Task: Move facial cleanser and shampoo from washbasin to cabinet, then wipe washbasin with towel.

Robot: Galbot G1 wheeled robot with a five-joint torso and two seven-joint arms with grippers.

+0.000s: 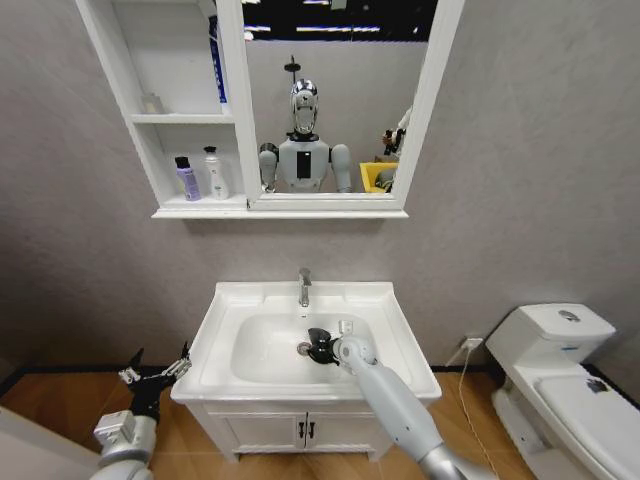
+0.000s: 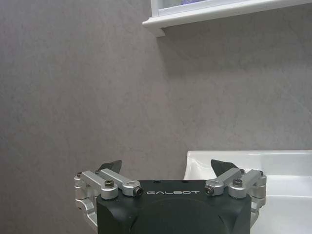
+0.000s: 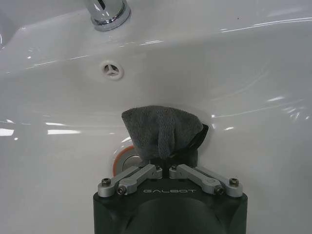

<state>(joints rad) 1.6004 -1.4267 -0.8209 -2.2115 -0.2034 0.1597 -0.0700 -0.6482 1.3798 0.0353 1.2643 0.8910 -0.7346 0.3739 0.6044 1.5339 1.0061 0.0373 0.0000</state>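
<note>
Dark grey bunched towel [image 3: 163, 129] clamped in right gripper [image 3: 168, 158], pressed low in washbasin [image 1: 228, 300] bowl, just beside round drain [image 3: 127, 160], below chrome tap [image 1: 304, 287]. Wiping step under way, I judge. Do well: keep cloth flat against ceramic, sweep bowl walls and rim, steer round tap and drain. Two bottles [image 1: 201, 175] stand on cabinet [image 1: 135, 90] lower shelf. Left gripper [image 2: 165, 168] idle, jaws spread, beside basin's left edge.

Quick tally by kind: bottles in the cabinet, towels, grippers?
Bottles in the cabinet: 2, purple bottle, white bottle
Towel: 1
Grippers: 2, left gripper, right gripper
Total: 5
</note>
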